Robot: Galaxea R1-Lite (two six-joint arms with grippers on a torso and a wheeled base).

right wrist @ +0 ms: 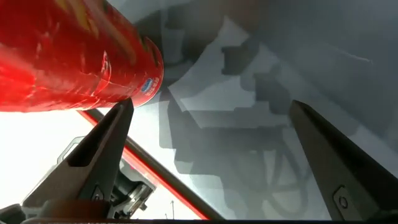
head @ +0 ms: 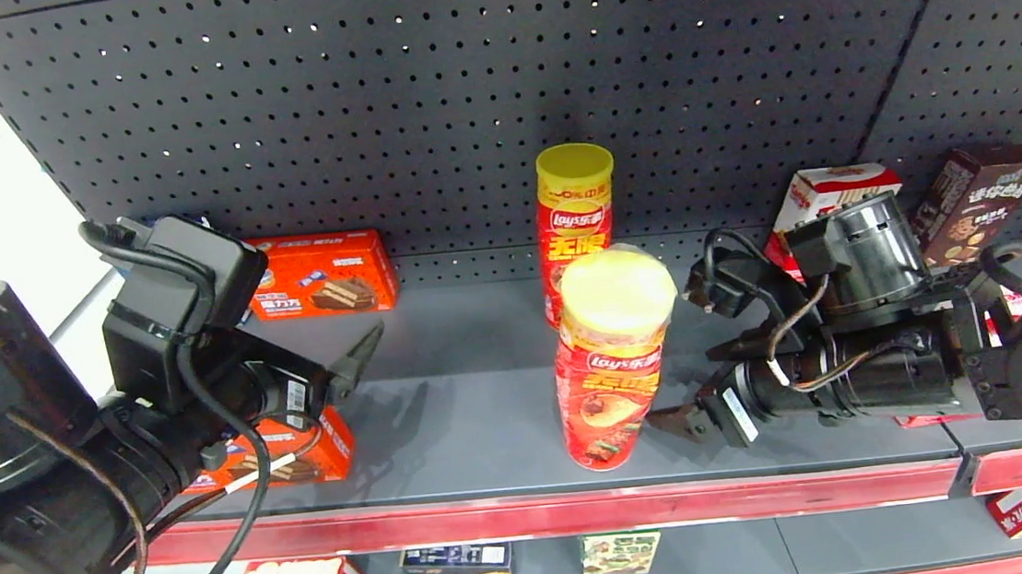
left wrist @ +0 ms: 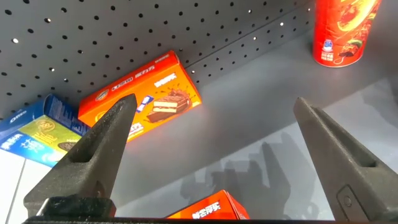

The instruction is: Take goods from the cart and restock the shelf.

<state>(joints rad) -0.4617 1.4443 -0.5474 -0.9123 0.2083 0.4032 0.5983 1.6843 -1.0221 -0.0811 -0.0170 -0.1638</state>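
Two red chip cans with yellow lids stand upright on the grey shelf [head: 476, 419]: the front can [head: 615, 370] near the shelf's front edge, the back can [head: 575, 226] behind it by the pegboard. My right gripper [head: 682, 397] lies low just right of the front can, open, nothing between its fingers; the right wrist view has the can [right wrist: 74, 68] beside the open right gripper [right wrist: 212, 106]. My left gripper [head: 356, 361] hovers open over the shelf's left part, above an orange biscuit box [head: 303, 448]. In the left wrist view the open left gripper [left wrist: 214, 102] faces a second orange box [left wrist: 146, 93].
The second orange box [head: 325, 274] leans at the back left, with a blue box [left wrist: 31, 124] beside it. A white-red box [head: 826, 190] and a brown box [head: 975, 200] stand at the right. Small boxes [head: 457, 565] sit on the lower shelf. A red strip [head: 549, 510] lines the shelf front.
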